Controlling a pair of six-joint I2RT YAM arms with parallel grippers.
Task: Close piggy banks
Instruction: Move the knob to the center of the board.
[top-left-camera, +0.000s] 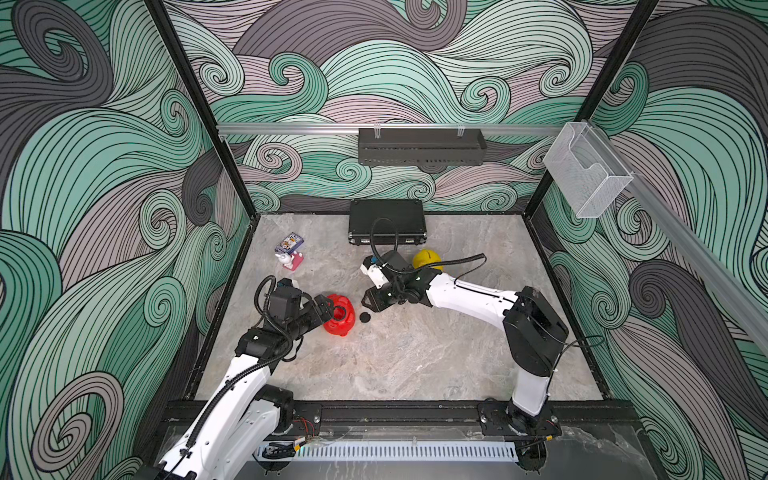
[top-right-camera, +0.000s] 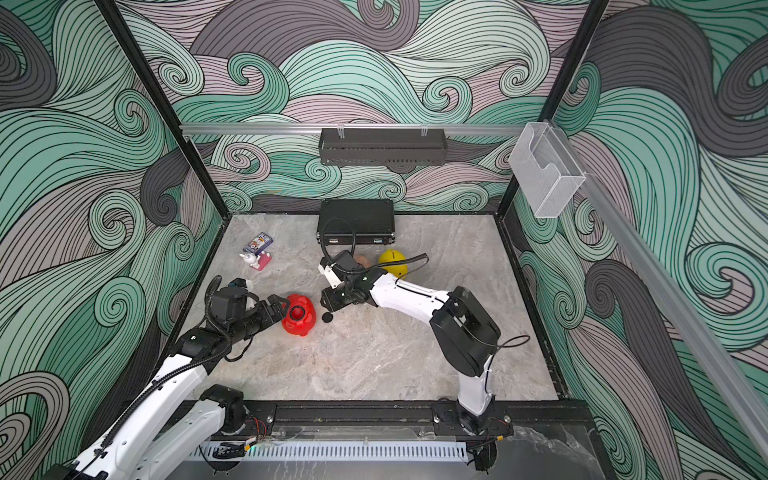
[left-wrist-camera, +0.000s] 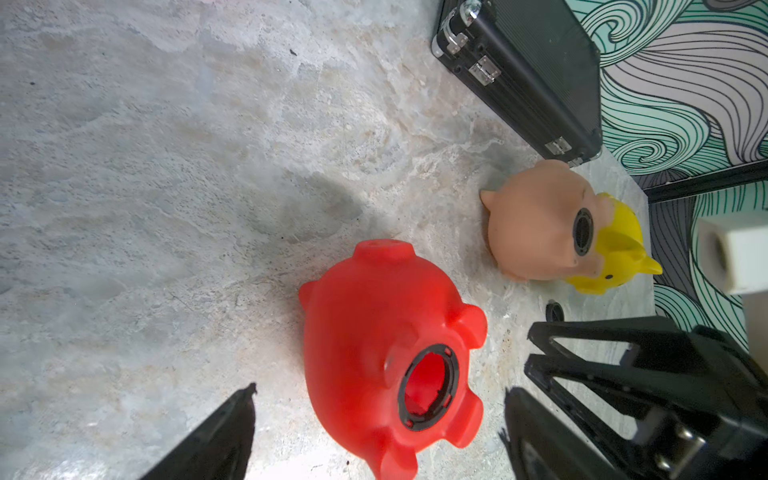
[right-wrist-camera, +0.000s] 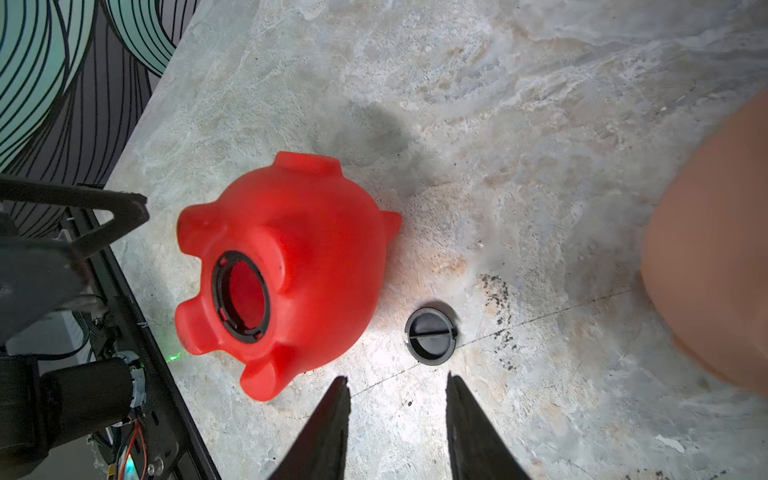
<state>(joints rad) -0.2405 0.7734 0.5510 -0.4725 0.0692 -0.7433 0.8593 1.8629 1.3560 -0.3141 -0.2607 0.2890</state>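
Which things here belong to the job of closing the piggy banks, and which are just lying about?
Belong to the job: red piggy bank, belly hole open; peach piggy bank; yellow piggy bank; loose black plug beside the red one.

Lying about: black case; card box; small toy figure; black wall rack; clear wall holder.

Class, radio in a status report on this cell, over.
Left gripper open, flanking red pig. Right gripper open, empty, plug just ahead. Pig's hole unplugged. Nothing between plug and pig.
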